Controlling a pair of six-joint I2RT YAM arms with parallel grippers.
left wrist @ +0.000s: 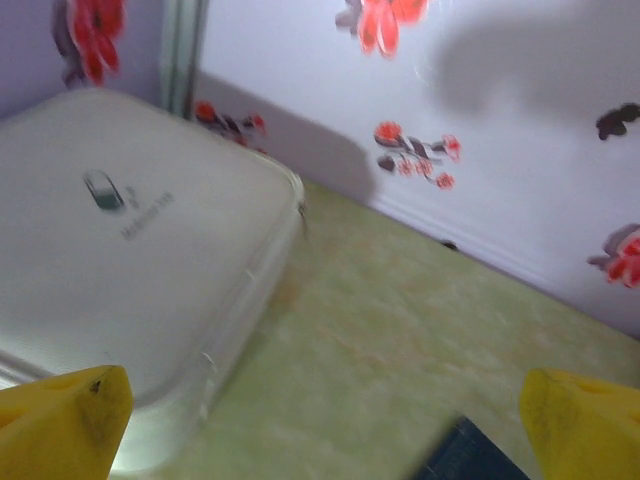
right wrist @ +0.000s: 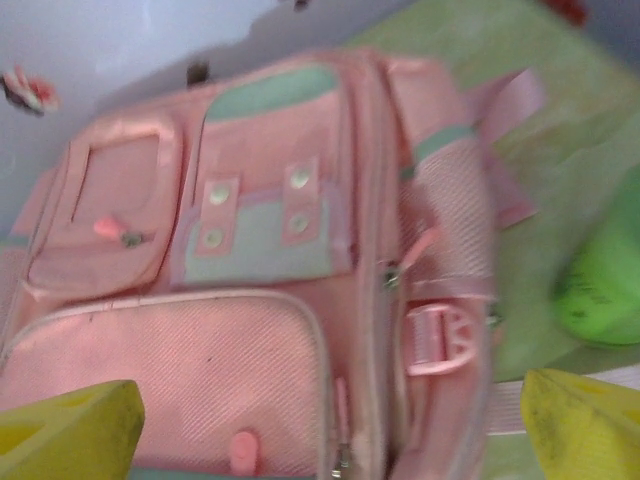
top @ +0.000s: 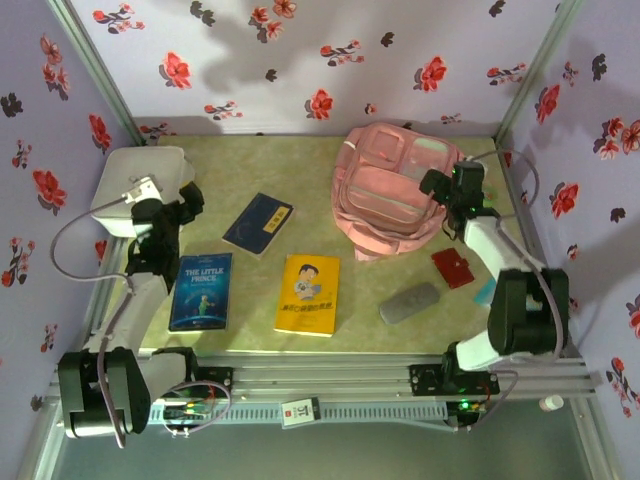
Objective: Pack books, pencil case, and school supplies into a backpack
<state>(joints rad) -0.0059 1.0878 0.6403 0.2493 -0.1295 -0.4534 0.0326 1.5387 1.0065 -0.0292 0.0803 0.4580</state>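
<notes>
The right jaws stand wide apart and grasp nothing, hovering just above the pink backpack (right wrist: 250, 300), whose front pockets and zips lie directly beneath them; no opening into the bag can be seen from here. Just off to one side of these jaws sits a small green object (right wrist: 600, 290). The left jaws are equally released and empty, poised low over the bare green tabletop (top: 310, 190). A white rounded box (left wrist: 130, 250) sits close on their outer side, and the corner of a dark navy book (left wrist: 470, 455) lies just ahead, toward the inner fingertip. Further out, nearer the arm bases, a blue illustrated book (top: 201, 291) and a yellow book (top: 308, 294) lie flat beside each other. The grey pencil case (top: 409, 302) rests between the yellow book and the right arm, with a small red item (top: 452, 267) near it. Judging by this, nothing is packed yet: all three books, the pencil case and the small supplies remain to be loaded.
</notes>
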